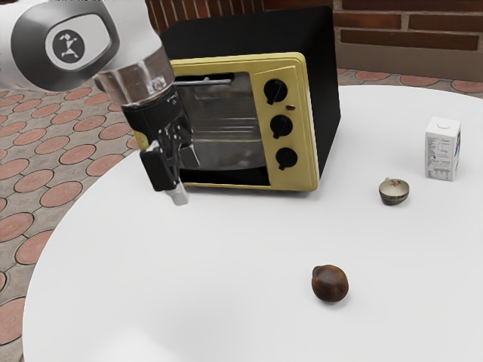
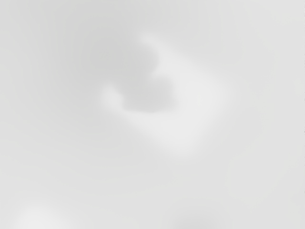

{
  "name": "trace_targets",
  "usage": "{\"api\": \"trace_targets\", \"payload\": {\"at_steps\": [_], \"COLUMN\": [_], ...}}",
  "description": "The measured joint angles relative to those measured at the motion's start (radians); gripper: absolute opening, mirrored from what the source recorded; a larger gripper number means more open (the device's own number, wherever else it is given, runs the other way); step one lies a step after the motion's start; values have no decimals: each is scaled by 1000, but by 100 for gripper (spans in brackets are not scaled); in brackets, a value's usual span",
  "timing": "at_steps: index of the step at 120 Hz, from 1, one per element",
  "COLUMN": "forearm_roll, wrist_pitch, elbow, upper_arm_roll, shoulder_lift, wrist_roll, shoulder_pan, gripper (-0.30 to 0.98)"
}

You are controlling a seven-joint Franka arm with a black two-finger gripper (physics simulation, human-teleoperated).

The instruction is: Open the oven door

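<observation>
The black two-finger gripper [image 1: 175,179] hangs above the smooth white round-edged table [image 1: 113,264], in front of the oven's window side; whether it is open or closed cannot be told. The boxy oven [image 1: 326,90] has a matte black shell and a mustard-yellow front frame. Its glass oven door [image 1: 230,132], the task's thing, stands upright in that front, partly hidden by the gripper, with a slim metallic bar handle [image 1: 205,81] across its upper part. Beside the glass, three round black knobs [image 1: 281,126] form a column. Toward the exterior view's right are a small round bowl [image 1: 393,194], cream inside and dark outside, and an upright white rectangular carton [image 1: 441,151] with grey print. Nearer the camera lies a glossy brown rounded object [image 1: 330,284]. Behind are rough red-brown bricks [image 1: 423,39] and reddish, roundish paving [image 1: 75,154] set in grey.
</observation>
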Motion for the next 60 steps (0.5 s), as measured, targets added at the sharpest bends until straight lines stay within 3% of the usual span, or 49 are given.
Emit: {"api": "trace_targets", "payload": {"at_steps": [30, 45, 60], "forearm_roll": [13, 17, 19], "wrist_pitch": [30, 35, 62], "elbow": [-59, 155, 242], "upper_arm_roll": [-5, 12, 17], "shoulder_lift": [-1, 120, 199], "wrist_roll": [-24, -20, 2], "shoulder_pan": [45, 124, 209], "gripper": [69, 69, 69]}}
